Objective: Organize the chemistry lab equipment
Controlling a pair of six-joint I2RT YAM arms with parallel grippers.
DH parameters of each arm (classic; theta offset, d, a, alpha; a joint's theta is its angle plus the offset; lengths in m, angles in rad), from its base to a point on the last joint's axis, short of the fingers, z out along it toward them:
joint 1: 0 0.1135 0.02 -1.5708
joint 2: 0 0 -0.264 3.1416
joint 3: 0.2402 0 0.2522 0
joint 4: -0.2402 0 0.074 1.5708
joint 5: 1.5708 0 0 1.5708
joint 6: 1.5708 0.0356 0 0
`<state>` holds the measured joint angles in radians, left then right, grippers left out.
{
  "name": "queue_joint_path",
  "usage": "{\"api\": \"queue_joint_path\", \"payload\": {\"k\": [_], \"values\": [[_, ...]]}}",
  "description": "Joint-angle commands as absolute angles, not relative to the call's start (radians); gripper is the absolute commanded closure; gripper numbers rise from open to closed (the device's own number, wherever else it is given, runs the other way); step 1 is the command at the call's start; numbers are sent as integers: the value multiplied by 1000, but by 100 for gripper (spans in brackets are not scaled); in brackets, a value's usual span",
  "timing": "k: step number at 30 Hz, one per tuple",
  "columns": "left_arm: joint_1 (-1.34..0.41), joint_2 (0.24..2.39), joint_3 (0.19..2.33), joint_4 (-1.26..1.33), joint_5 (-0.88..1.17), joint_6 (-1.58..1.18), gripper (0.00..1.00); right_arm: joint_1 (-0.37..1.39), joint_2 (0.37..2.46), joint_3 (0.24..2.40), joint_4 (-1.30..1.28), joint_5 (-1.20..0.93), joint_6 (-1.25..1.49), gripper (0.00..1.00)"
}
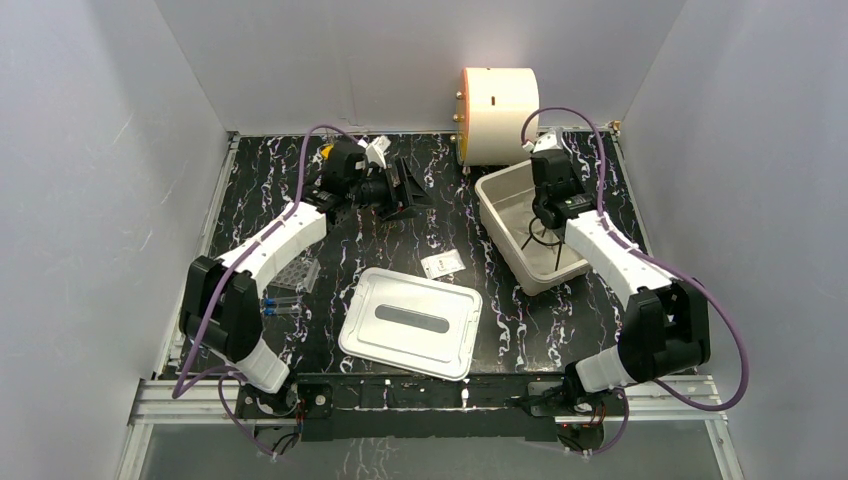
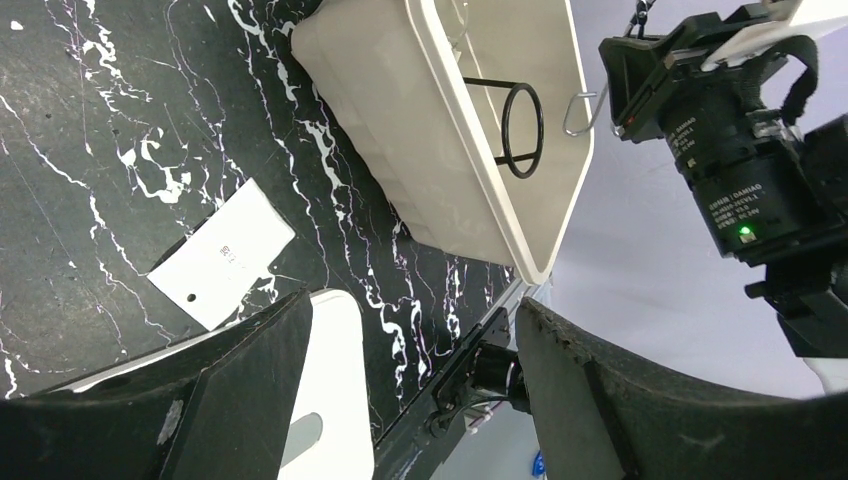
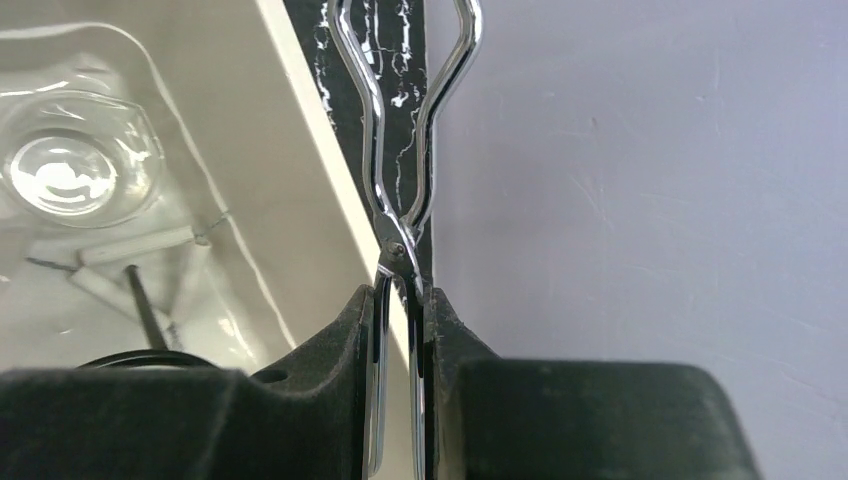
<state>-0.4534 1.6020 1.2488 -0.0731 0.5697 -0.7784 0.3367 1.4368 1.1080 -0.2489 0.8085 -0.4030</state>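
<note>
Right tool point(image 3: 400, 300) is pinched narrow on the wire tongs point(image 3: 397, 247), gripping the two thin legs just below the pivot. The tongs hang right over the far rim of the white tub point(image 3: 320, 165), part above the tub and part above the bare strip of table point(image 3: 400, 60) beside the wall. Let go here, they would likely catch on the rim or drop outside it. Thin wire may also swivel in the pads. A careless drop further inside risks striking the clear glass piece point(image 3: 70, 165) and the white triangle point(image 3: 130, 255). Left tool point(image 2: 412, 305) stands wide, holding nothing.
</note>
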Motion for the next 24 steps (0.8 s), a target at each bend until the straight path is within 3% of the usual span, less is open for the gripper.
{"api": "queue_joint_path", "payload": {"k": [1,17,24], "values": [[-446,1537,1236,-87,598,-785,27,321,1403,1072,-96,784,-522,100],[-446,1531,1232,-123,615,-791,27,200,1473,1104,-305,378,-476,100],[-442,1531,1234,-130,626,-782,27,153,1491,1077,-324,336,-458,100]]}}
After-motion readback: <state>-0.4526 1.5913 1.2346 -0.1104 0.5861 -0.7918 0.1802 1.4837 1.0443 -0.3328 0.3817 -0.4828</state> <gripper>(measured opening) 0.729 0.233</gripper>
